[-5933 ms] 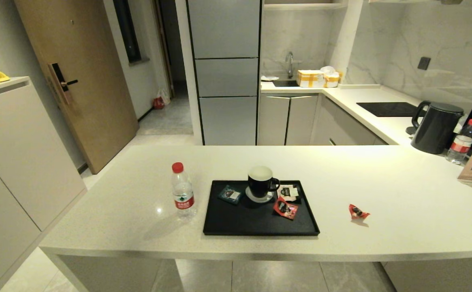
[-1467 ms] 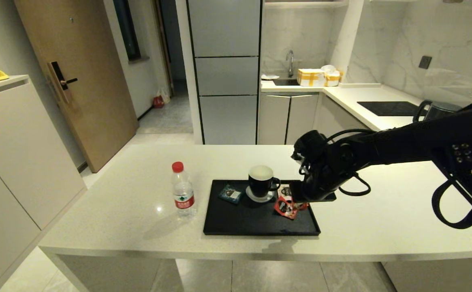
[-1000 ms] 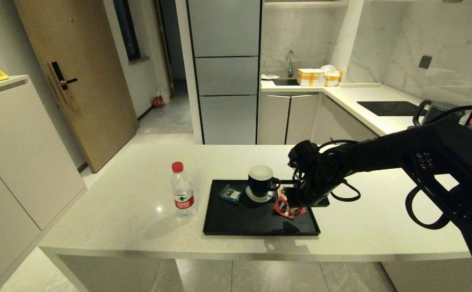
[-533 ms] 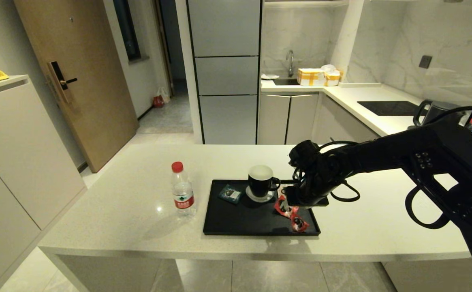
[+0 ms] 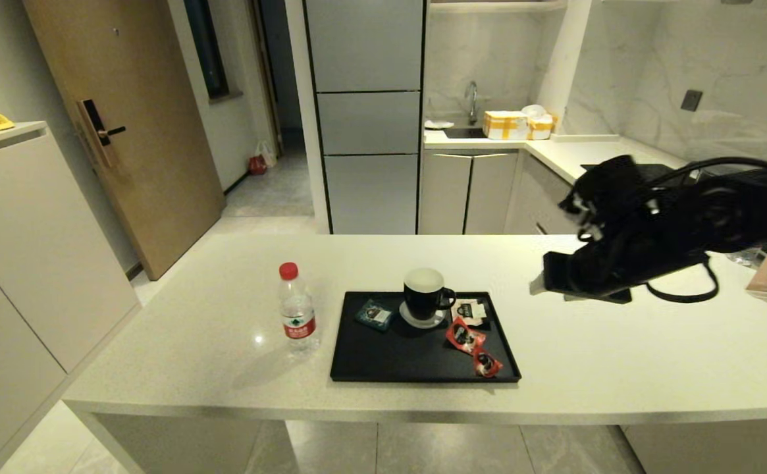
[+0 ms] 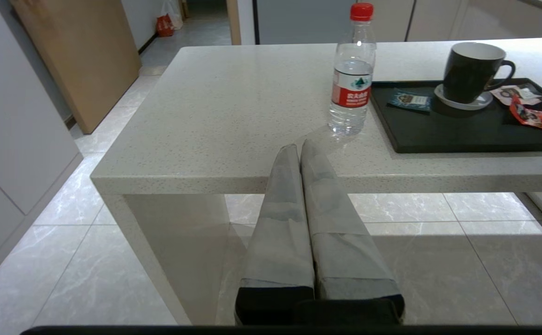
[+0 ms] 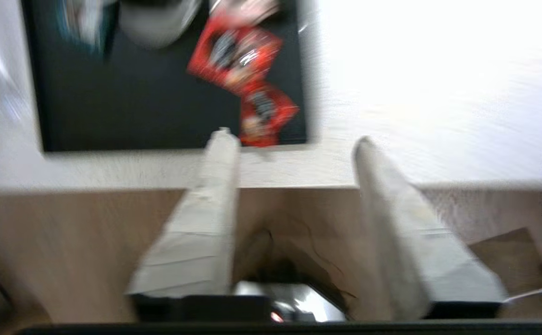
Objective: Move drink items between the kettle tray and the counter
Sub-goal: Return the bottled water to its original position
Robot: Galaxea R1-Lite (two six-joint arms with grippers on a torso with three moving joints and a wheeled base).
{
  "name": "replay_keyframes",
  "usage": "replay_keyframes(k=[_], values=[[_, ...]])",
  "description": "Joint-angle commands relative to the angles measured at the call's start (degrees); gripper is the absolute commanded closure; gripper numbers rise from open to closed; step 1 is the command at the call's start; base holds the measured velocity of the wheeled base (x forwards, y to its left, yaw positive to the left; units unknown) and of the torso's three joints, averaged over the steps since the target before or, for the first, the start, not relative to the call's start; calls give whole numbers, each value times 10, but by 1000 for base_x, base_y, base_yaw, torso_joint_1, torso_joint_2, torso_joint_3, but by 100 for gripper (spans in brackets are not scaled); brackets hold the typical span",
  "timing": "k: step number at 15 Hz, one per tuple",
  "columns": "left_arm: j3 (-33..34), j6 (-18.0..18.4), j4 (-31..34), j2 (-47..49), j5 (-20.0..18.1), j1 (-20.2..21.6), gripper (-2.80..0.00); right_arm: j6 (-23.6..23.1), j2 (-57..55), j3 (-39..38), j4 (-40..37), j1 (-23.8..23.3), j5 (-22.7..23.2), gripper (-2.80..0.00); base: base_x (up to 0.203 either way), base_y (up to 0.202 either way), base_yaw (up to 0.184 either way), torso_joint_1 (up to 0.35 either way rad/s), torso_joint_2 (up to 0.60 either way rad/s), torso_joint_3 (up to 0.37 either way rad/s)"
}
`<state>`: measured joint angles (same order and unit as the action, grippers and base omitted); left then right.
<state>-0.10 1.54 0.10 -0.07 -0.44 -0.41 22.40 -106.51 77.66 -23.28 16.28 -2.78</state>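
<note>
Sachets: two red drink-mix packets lie on the kettle tray (image 5: 370, 368). The larger sachet (image 5: 464, 336) sits just right of the mug (image 5: 424, 297); the smaller sachet (image 5: 486, 363) rests at the tray's near right corner, close against the rim, overlapping or touching the larger one in the right wrist view. Judgement: that corner position suits a drop from the right side, the shortest reach onto the tray.

Right gripper (image 7: 294, 139) is released, fingers spread and empty, raised above the counter (image 5: 620, 355) well right of the tray. The smaller sachet lies beyond and left of its fingertips (image 7: 224, 139), clear of contact.

Water bottle (image 5: 297, 308) stands upright on the counter just left of the tray, not on it. Judgement: this item is yet to be moved, and it falls to the left arm's side.

Left gripper (image 6: 301, 149) is clenched with nothing between the fingers, parked low before the counter's near edge. The bottle stands just beyond the fingertips, slightly right, untouched.

Teal tea packet (image 5: 374, 314) lies on the tray, left of the mug.
</note>
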Motion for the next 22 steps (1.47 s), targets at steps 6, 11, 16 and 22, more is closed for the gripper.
replay_keyframes(k=[6,11,16,22], values=[[0,0,0,1,0,0,0,4,528,-167,-16,-162,-95,0,0,0,0,0,0,0],[0,0,0,1,0,0,0,-121,869,-236,-66,-172,-150,0,0,0,0,0,0,0],[0,1,-1,1,1,0,0,-166,1056,-401,32,-160,-57,0,0,0,0,0,0,0],[0,1,0,1,1,0,0,-222,1064,-772,249,-159,2,0,0,0,0,0,0,0]])
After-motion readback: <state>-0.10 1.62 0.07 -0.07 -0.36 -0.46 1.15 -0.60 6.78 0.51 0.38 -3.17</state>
